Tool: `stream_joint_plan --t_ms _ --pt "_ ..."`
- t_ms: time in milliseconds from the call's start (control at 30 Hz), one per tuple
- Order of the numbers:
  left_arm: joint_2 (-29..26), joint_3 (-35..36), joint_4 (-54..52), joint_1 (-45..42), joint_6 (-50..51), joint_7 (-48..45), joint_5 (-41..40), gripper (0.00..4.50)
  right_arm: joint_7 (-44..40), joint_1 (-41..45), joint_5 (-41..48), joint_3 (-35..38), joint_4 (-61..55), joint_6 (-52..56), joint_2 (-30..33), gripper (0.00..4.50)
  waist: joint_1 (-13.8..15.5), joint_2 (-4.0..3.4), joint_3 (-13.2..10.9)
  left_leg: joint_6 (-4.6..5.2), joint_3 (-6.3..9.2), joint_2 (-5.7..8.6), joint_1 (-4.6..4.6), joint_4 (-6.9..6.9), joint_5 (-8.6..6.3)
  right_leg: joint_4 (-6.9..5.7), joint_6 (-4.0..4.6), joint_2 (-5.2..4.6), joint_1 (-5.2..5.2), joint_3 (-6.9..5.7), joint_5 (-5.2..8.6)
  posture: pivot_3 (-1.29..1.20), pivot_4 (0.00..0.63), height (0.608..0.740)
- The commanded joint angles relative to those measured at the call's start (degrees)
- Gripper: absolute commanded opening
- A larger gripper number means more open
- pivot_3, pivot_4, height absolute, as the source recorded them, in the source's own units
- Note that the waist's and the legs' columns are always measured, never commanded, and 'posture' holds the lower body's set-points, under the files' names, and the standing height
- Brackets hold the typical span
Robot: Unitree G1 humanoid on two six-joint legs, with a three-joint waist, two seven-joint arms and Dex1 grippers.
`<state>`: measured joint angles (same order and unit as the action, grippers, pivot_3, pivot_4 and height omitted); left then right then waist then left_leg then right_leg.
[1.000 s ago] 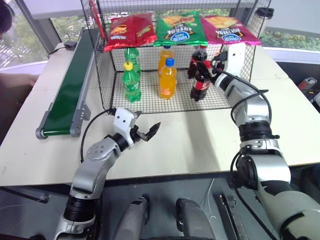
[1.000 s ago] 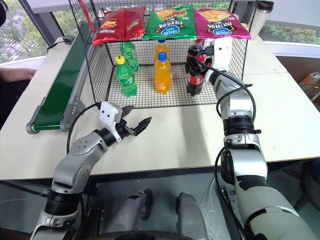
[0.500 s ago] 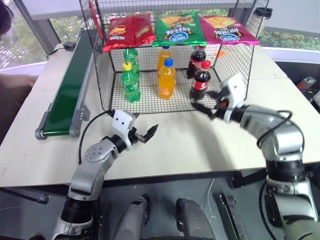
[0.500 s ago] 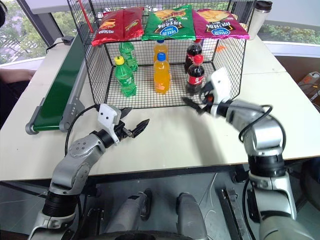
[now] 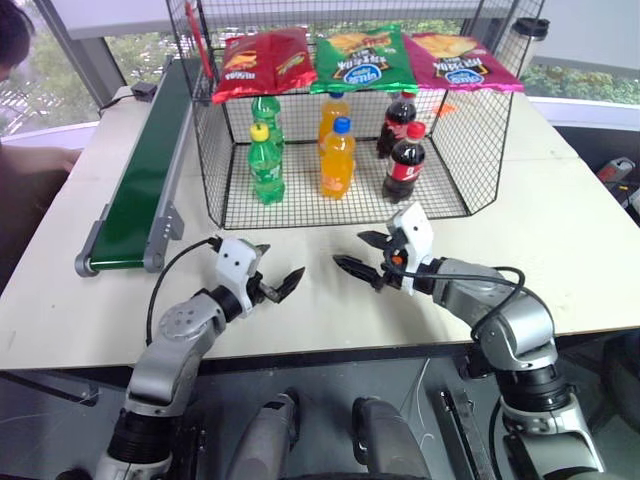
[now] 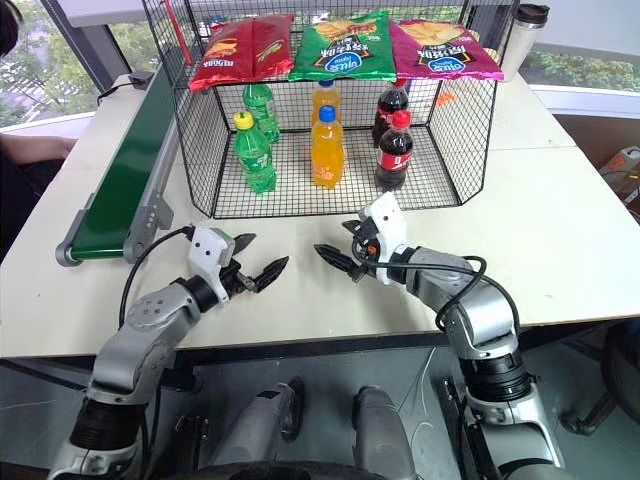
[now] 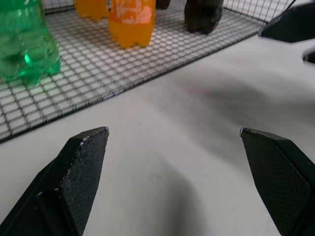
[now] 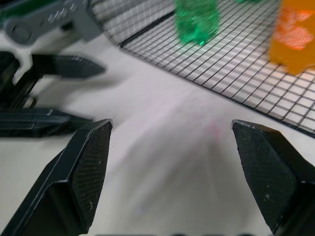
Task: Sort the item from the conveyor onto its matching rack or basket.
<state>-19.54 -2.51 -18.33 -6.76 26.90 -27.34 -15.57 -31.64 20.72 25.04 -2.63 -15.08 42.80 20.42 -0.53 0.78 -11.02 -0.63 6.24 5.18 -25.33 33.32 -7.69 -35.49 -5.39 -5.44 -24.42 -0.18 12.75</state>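
The cola bottle (image 5: 404, 160), dark with a red cap and red label, stands upright on the right side of the black wire basket (image 5: 300, 212), with a second cola bottle (image 5: 393, 120) behind it. The dark green conveyor (image 5: 140, 180) runs along the table's left side. Both grippers hover low over the bare table in front of the basket, tips facing each other and apart. My left gripper (image 5: 280, 268) is open and holds nothing. My right gripper (image 5: 355, 252) is also open, with nothing between its fingers (image 8: 88, 167).
Green soda bottles (image 5: 264, 165) and orange soda bottles (image 5: 337, 160) stand in the basket. Three chip bags lie on its top: red (image 5: 260, 60), green (image 5: 360, 58) and pink (image 5: 465, 60). A tumbler (image 5: 527, 35) stands at the back right. A person (image 5: 15, 30) is at the far left.
My right gripper has drawn back from the cola bottle in the basket, down to the table in front of it. The bottle stays standing. My left gripper has dipped slightly.
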Motion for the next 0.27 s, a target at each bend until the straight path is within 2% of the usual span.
stream_joint_plan --t_ms 33,267 --pt "-0.17 1.28 -1.36 -0.27 -0.81 0.32 -0.41 4.5 1.26 0.07 1.32 2.82 1.16 -1.97 -1.91 3.98 -0.04 0.0 0.0 0.0 0.0 0.0 0.0 0.0 0.0 0.0 0.0 0.0 0.0 0.0 0.0 0.0 0.15 0.738" --pt "-0.01 1.38 -0.47 -0.48 -1.49 0.53 -0.06 4.5 1.88 -1.22 0.18 2.53 3.64 -4.79 -3.24 3.98 -0.07 -0.01 0.0 0.0 0.0 0.0 0.0 -0.02 0.0 0.0 0.0 0.08 -0.02 0.0 0.0 0.0 0.15 0.738"
